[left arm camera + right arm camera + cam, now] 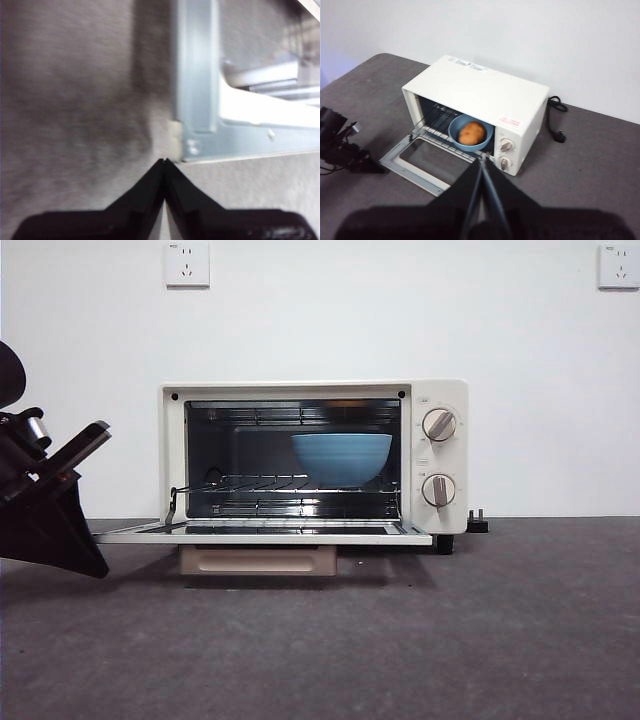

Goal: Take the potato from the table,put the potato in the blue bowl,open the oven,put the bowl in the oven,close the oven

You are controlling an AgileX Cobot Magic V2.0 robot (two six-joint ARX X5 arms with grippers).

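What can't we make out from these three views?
- Potato: hidden in the front view by the blue bowl wall; seen only from the right wrist view.
- Oven knob markings: too small in every view.
- Oven door: cut off and blurred in the left wrist view; only one corner shows.
- Left gripper: front view shows only a dark mass at the edge.

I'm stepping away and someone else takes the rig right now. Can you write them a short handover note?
Left gripper: shut, empty, low by the corner of the open oven door.
Right gripper: shut, empty, raised in front of the oven.
Potato sits in the blue bowl; the bowl is on the oven rack.
Done: potato bowled, oven opened, bowl loaded.
Left: close the door.
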